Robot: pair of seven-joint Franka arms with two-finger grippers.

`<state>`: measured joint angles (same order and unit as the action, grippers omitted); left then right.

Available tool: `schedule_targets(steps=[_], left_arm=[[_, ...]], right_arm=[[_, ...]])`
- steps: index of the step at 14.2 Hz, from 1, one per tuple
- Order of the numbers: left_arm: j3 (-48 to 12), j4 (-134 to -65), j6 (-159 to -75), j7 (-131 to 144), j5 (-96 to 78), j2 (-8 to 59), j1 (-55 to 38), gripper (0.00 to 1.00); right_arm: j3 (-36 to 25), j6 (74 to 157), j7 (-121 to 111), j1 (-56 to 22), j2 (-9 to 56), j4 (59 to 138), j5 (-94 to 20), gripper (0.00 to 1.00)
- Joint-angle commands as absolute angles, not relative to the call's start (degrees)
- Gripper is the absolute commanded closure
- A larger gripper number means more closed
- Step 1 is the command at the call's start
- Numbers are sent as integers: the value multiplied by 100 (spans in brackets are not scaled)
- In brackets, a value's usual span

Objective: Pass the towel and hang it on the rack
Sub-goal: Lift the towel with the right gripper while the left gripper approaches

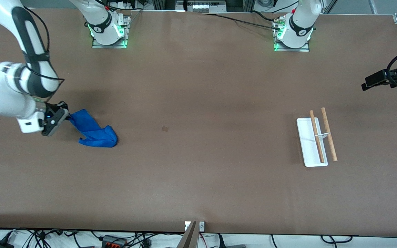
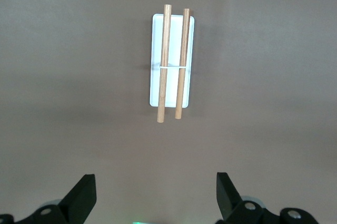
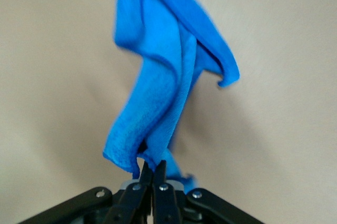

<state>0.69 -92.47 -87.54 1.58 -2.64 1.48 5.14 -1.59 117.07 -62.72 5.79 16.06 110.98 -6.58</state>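
**Right hand gripping towel at the surface's right-arm end**

The right hand [image 1: 60, 115] is pinching a corner of the blue towel [image 1: 95, 132], which is trailing toward 4 o'clock onto the brown surface [image 1: 198, 172]. The left hand [image 2: 155, 197] is waiting with fingers spread wide above the rack [image 1: 316, 139].

The small bright royal-blue fuzzy cloth towel [image 1: 93, 131] hangs crumpled from my right jaws, which are pinched tight on one corner; its folds drape down long and twisted, and its lower end seems to touch the brown tabletop [image 1: 198, 179] toward my right arm's end. The rack [image 1: 315, 141], a white flat rectangular base with a thin white upright carrying two parallel light-brown wooden rods, stands upright and bare toward my left arm's end, well apart from the towel.
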Motion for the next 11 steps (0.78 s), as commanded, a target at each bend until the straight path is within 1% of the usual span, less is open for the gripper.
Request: schedule_targets(steps=[1, 3, 5, 8, 9, 11], left_arm=[[35, -9105, -8622, 9, -325, 220, 554, 0], [35, -9097, -8622, 9, -343, 220, 545, 0], [9, -9088, -8631, 0, -317, 403, 519, 0], [-17, -9088, -8657, -140, -448, 553, 484, 0], [-9, -9088, -8666, -141, -744, 606, 501, 0], [-26, -9053, -8596, -254, -1158, 1114, 544, 0]], right_arm=[[-71, 10708, -5672, 388, 1617, 10128, -1334, 100], [113, 10302, -4690, 28, 1608, 9294, -1397, 100], [263, 10056, -3364, -516, 1635, 8599, -1432, 100], [272, 10055, -1588, -1640, 1661, 8000, -1433, 100], [281, 10089, -1104, -1974, 1661, 7833, -1424, 100], [272, 10238, -119, -2686, 1792, 7446, -1406, 100]])
